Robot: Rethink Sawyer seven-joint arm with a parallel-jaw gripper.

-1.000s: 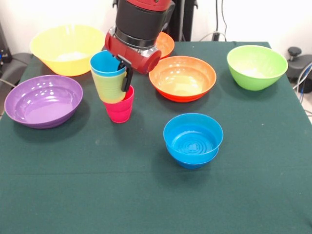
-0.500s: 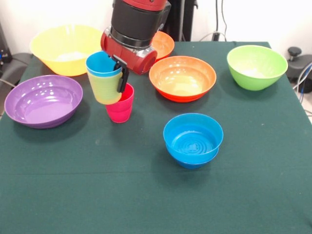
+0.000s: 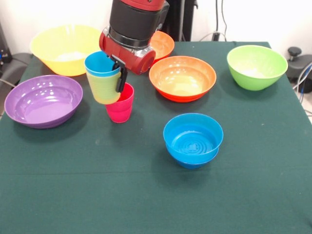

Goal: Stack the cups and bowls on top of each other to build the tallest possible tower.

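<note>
Cups first: the light blue cup [image 3: 100, 63] sits nested in the yellow cup [image 3: 103, 88], and my gripper [image 3: 118, 74] is clamped on that pair at the rim, one black finger [image 3: 120, 79] down the outside wall on the side toward the red-pink cup [image 3: 120, 103]. Pair hangs clear of the table, tilted slightly, its base just beside and above the red-pink cup's rim; that cup stands upright on the green cloth [image 3: 97, 185]. Two small blue bowls [image 3: 193, 139], nested, sit well apart toward the camera side; purple bowl [image 3: 43, 100], large yellow bowl [image 3: 66, 48], two orange bowls [image 3: 183, 77] and lime green bowl [image 3: 257, 66] ring the work area. My read: the pair is being held still. If it goes to the blue bowls, I should level it before lowering, centre it over the bowl, come down straight, and release only once it rests. Risk: a tilted pair topples on release or clips the red-pink cup.
</note>
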